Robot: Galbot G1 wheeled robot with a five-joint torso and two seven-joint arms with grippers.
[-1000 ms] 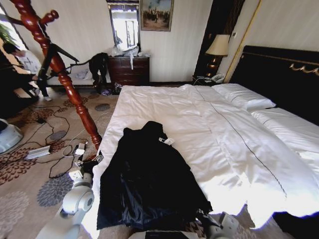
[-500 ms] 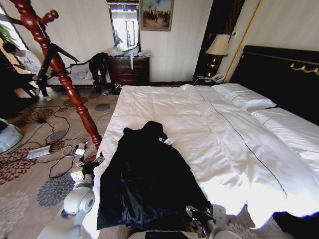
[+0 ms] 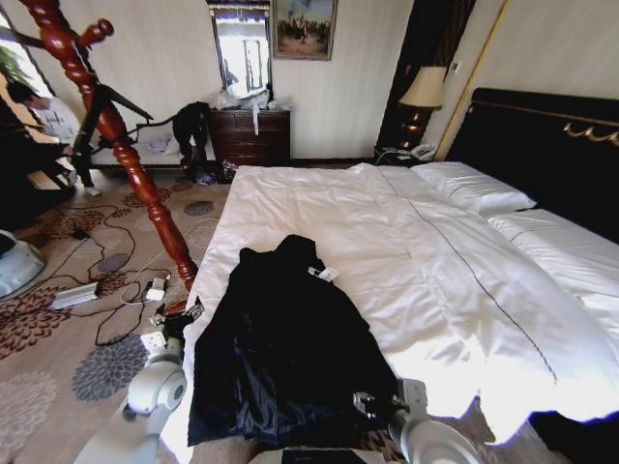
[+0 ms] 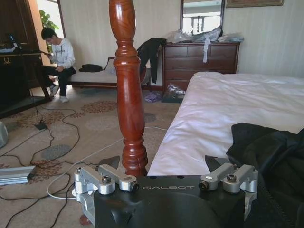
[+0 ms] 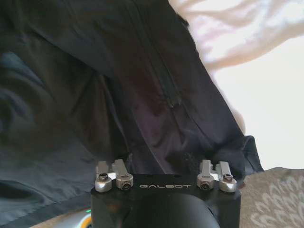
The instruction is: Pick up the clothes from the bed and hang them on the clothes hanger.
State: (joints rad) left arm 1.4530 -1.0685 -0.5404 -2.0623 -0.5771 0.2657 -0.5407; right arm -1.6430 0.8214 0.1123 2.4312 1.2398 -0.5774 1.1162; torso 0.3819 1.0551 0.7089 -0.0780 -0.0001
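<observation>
the black coat [image 3: 290, 338] lies flat on the near left part of the bed [image 3: 435, 261], collar away from the robot, a small white tag [image 3: 322, 275] by the collar. the right gripper [image 3: 372, 404] hovers at the coat's near right hem, its fingers spread wide and holding nothing. the left gripper [image 3: 184, 319] sits beside the bed's left edge, fingers also apart and empty, near the foot of the reddish-brown clothes hanger [image 3: 116, 130] standing on the carpet [image 3: 58, 329].

black coat [image 3: 285, 338] spread flat on white bed [image 3: 435, 251].
</observation>
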